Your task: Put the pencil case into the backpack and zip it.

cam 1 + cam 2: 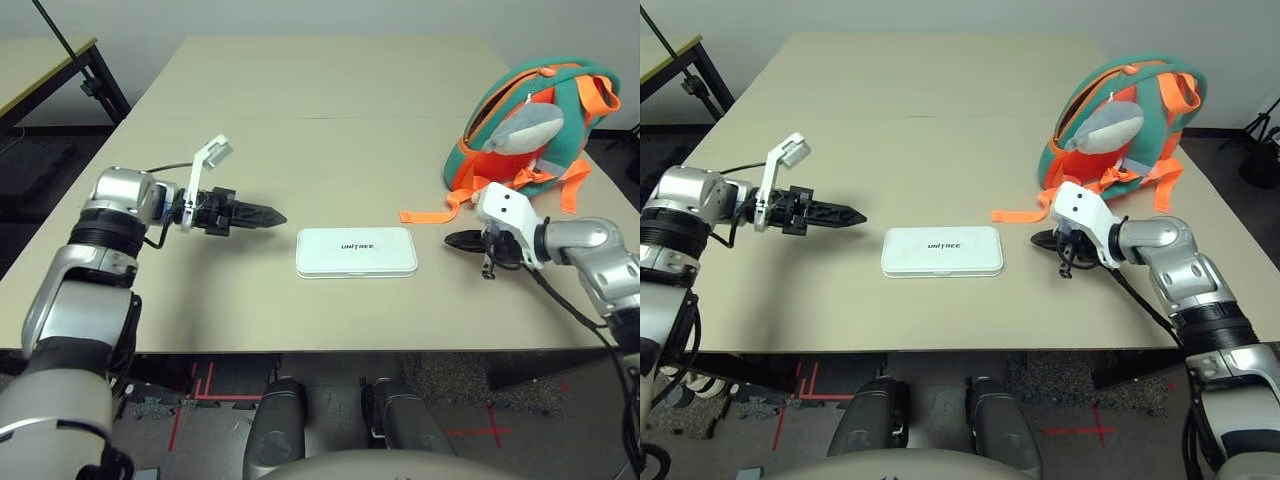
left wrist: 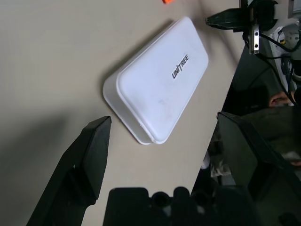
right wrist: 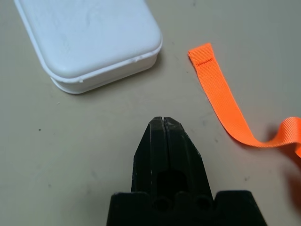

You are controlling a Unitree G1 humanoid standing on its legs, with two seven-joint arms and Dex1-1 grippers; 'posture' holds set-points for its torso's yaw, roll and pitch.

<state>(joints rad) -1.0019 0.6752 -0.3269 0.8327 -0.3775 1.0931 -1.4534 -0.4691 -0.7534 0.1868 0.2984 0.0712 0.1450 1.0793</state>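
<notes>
Lying flat and untouched on the beige table (image 1: 330, 100), the flat white rounded-rectangle pencil case (image 1: 356, 251) sat between the two arms, its dark lettering face up; its long axis ran across the table from the robot's left to its right, one short end toward each gripper, which I judge suited a pinch from either side; the left gripper (image 1: 262, 215) hovered just beside the case's left end with its two black fingers pointing at it, and the left wrist view showed those fingers spread wide with nothing between them, probably readied for a grasp; the right gripper (image 3: 162, 123) rested near the case's right end, fingers pressed together and empty, likely waiting its turn; the small teal backpack with orange straps and a grey plush figure (image 1: 535, 125) stood upright farther back on the right, apart from the case, its opening edge seemingly parted, so nothing of the task was yet done; a loose orange webbing strap (image 3: 221, 103) trailed from it across the table, near the right gripper, where it might snag.
</notes>
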